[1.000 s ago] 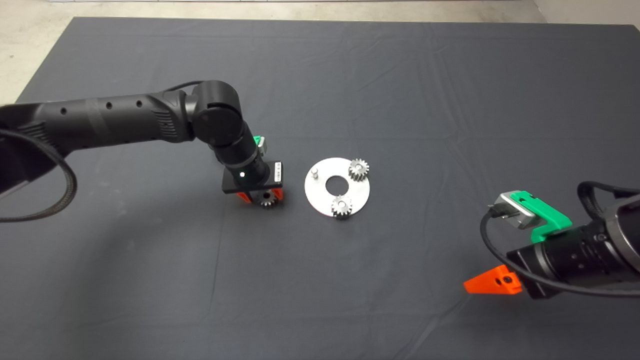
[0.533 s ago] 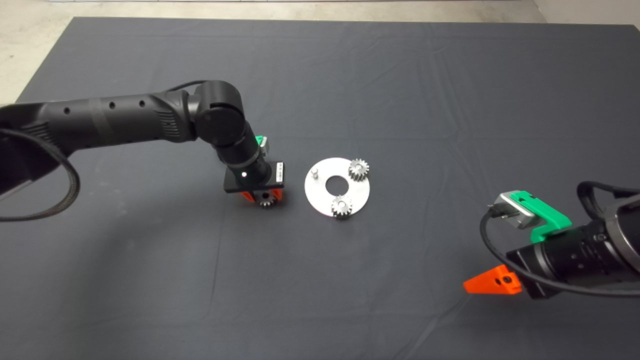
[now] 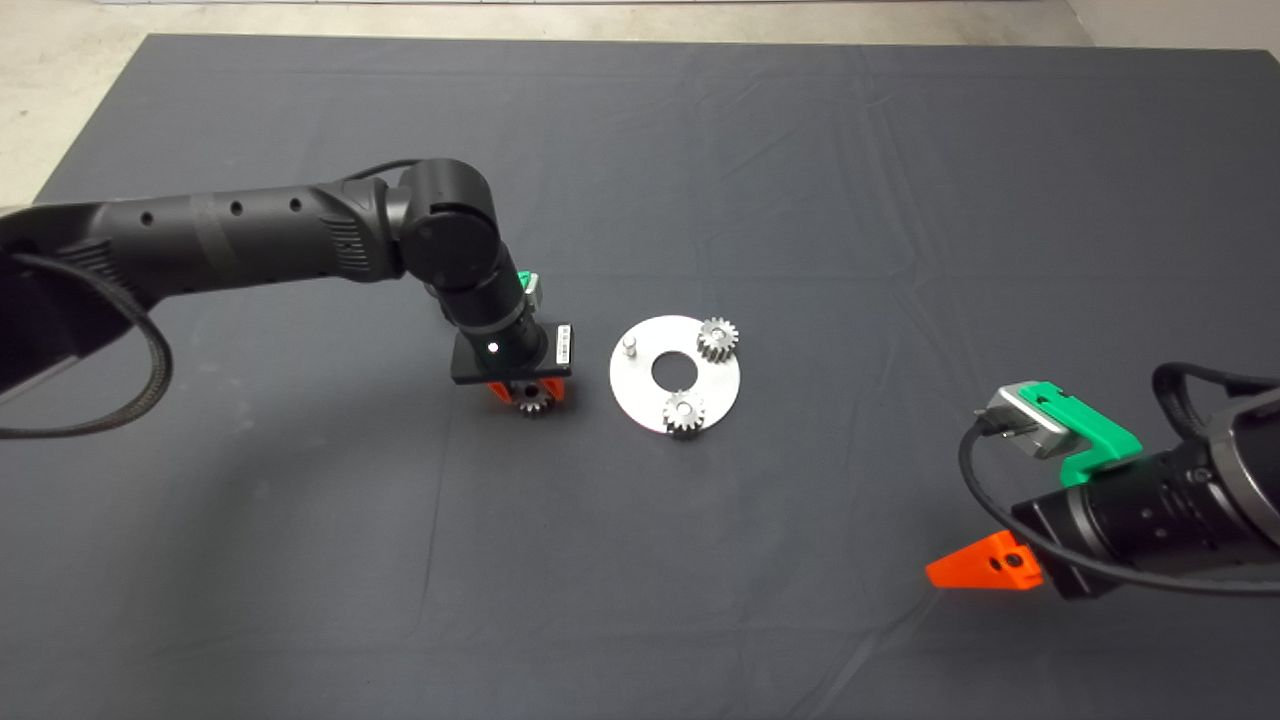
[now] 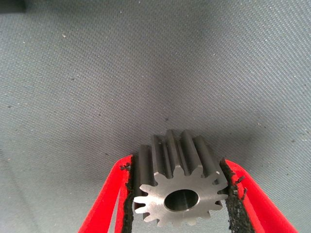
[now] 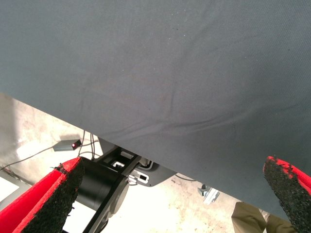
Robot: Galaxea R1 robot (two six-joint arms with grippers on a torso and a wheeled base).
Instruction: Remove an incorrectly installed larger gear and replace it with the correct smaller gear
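Jaws of left gripper (image 4: 180,204) clamp the gear (image 4: 177,187) above mat (image 4: 146,73).

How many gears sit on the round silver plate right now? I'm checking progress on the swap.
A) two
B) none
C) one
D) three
A: the head view shows two gears on the plate and one bare peg, while the left gripper holds another gear beside the plate.
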